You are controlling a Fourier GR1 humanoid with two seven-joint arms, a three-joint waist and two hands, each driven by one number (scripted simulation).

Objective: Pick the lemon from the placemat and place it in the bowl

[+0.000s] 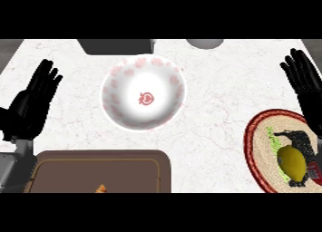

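At far left, the left hand point(31, 106) rests open, fingers straight and upward, holding nothing and clear of the work. Below it lies a brown rectangular tray point(100, 172) with a small orange scrap on it. Mid-counter sits the white round bowl with red petal markings point(143, 94), upright and unobstructed, ready to receive. Further right, the yellow lemon point(292, 161) lies on the round woven placemat with a red rim point(264, 154). Above it the right hand point(309, 93) is open, fingers straight, apparently poised to descend; the lemon is not yet grasped.
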